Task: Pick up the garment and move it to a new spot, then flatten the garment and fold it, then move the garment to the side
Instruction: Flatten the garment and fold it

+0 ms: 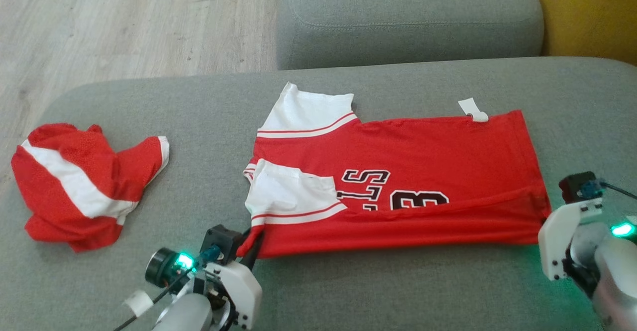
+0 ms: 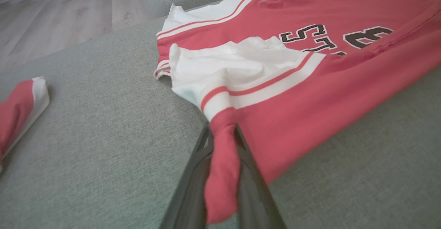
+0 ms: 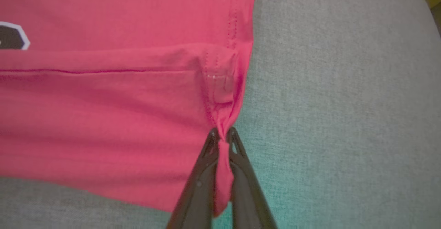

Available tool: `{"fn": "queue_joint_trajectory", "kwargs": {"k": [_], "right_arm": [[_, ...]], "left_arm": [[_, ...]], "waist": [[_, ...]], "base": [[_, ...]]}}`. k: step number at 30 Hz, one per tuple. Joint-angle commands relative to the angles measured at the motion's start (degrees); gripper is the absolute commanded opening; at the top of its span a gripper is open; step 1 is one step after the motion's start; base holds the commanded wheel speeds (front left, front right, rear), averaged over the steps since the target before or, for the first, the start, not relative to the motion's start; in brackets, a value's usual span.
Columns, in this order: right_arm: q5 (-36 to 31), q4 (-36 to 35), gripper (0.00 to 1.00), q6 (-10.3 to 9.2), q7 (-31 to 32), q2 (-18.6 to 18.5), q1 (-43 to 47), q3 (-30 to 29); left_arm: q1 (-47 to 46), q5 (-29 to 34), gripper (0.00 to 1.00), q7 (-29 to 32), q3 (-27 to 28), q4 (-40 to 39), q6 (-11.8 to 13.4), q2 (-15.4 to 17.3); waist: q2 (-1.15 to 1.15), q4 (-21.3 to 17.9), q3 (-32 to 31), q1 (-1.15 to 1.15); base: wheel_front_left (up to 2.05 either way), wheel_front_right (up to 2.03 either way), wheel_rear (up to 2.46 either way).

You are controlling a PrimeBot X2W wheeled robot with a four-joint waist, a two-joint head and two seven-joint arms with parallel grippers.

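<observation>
Head cam: the jersey [image 1: 398, 171] lies sideways across the middle of the sofa [image 1: 199, 102] seat, collar end toward the sofa's left end and hem toward its right. The long side nearest the sofa's front edge is folded up over the black lettering, and one white sleeve is flipped onto the chest. A white tag [image 1: 473, 109] sticks out on the side toward the sofa's back. Over at the sofa's left end there's a crumpled red and white bundle [image 1: 74, 186], well apart from the jersey. The left gripper [image 1: 251, 244] sits by the sofa's front edge, pinching the jersey's corner under the sleeve. The right gripper [image 1: 545, 221] is toward the sofa's right end at the hem corner, though its fingers are hard to make out here.

Left wrist cam: the left gripper [image 2: 222, 132] is clamped narrow on a twist of red cloth just below the sleeve's stripes, and that corner is lifted a bit off the sofa [image 2: 103, 136].

Right wrist cam: the right gripper [image 3: 223, 134] is squeezed tight on a bunched bit of the hem corner, with the jersey [image 3: 120, 101] spread flat on the sofa [image 3: 327, 101] beyond it.
</observation>
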Motion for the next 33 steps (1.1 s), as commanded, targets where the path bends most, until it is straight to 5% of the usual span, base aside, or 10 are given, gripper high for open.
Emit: {"fn": "queue_joint_trajectory", "kwargs": {"k": [1, 5, 6, 7, 9, 18, 22, 26, 33], "right_arm": [[0.84, -2.51, 0.00, -0.05, 0.36, -2.61, 0.21, 0.58], [2.83, -7.92, 0.00, -0.05, 1.02, -3.23, 3.05, -1.51], [2.85, -9.37, 0.68, -0.05, 0.54, -3.15, 3.58, -2.45], [2.74, -10.65, 1.00, -0.05, 0.17, -2.96, 4.10, -3.60], [2.13, -13.54, 1.00, -0.05, -1.25, -2.22, 4.94, -6.19], [-1.42, -30.00, 1.00, -0.05, -19.25, 6.78, 8.52, -18.25], [-3.03, -35.96, 1.00, -0.05, -26.25, 11.81, 10.71, -21.90], [-4.18, -40.50, 1.00, -0.05, -29.69, 14.85, 11.60, -23.29], [-4.66, -44.64, 1.00, -0.05, -30.40, 16.23, 10.30, -22.69]], "left_arm": [[-1.77, -0.43, 0.00, 0.26, 2.17, -1.93, 0.28, 2.18], [-1.16, -0.62, 0.00, 1.03, 2.15, -4.03, 1.02, 2.67], [-1.08, -0.64, 0.00, 1.18, 2.11, -4.38, 1.18, 2.76], [-1.03, -0.66, 0.09, 1.33, 2.07, -4.70, 1.34, 2.80], [-1.07, -0.47, 1.00, 0.88, 2.18, -5.56, 2.20, 2.88], [-2.37, -1.66, 1.00, -9.63, 6.56, -10.32, 7.54, 1.91], [-3.69, -3.17, 1.00, -14.19, 9.42, -13.26, 8.04, 0.94], [-5.98, -3.32, 1.00, -15.13, 11.81, -16.32, 7.49, 1.19], [-14.82, -2.37, 1.00, -14.25, 12.38, -15.23, 2.96, 4.95]], "waist": [[0.00, -0.05, 0.10, 0.01], [0.00, -0.20, 0.52, 0.01], [0.00, -0.23, 0.67, 0.01], [0.00, -0.25, 0.82, 0.01], [0.00, -0.31, 1.20, 0.01], [0.00, -0.98, 3.59, 0.01], [0.00, -1.89, 5.39, 0.01], [0.00, -3.53, 7.86, 0.01], [0.00, -6.61, 13.46, 0.01]], "base": [[0.00, 0.00, 0.00], [0.00, 0.00, 0.00], [0.00, 0.00, 0.00], [0.00, 0.00, 0.00], [0.00, 0.00, 0.00], [0.00, 0.00, 0.00], [0.00, 0.00, 0.00], [0.00, 0.00, 0.00], [0.00, 0.00, 0.00]]}}
